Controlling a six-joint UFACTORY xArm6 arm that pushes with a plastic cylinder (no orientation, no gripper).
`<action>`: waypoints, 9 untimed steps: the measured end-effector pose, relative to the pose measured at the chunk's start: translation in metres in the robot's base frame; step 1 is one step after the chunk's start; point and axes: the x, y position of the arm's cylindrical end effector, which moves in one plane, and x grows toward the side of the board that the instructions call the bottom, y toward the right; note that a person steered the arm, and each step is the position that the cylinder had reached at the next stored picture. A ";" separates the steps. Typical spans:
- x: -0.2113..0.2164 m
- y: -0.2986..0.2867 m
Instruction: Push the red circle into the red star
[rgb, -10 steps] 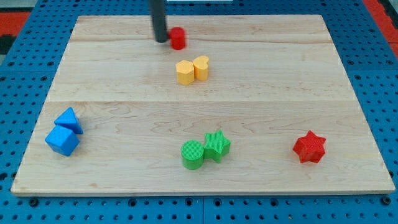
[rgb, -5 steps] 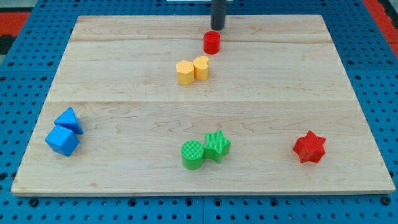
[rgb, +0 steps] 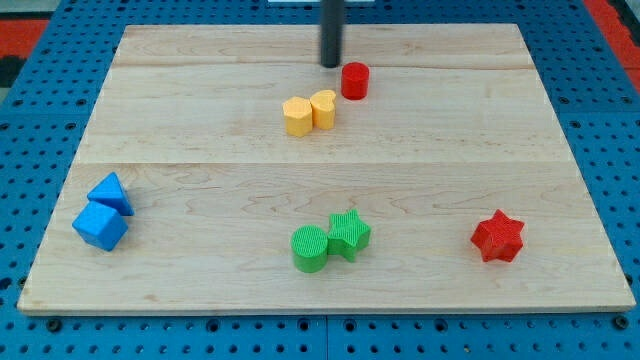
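The red circle (rgb: 355, 80) is a small red cylinder near the view's top centre of the wooden board (rgb: 200, 130). The red star (rgb: 497, 237) lies far off at the view's lower right. My tip (rgb: 330, 64) is the lower end of the dark rod, just to the upper left of the red circle, close to it with a small gap.
A yellow hexagon (rgb: 297, 116) and a yellow heart-like block (rgb: 323, 108) touch each other just below-left of the red circle. A green circle (rgb: 310, 248) and green star (rgb: 349, 234) sit bottom centre. A blue triangle (rgb: 109, 192) and blue cube (rgb: 99, 226) sit at the left.
The red circle has slid right and slightly down. My tip went from its left to above it, and now stands at its upper left.
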 end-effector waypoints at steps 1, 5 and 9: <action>0.062 0.061; 0.057 0.147; 0.109 0.220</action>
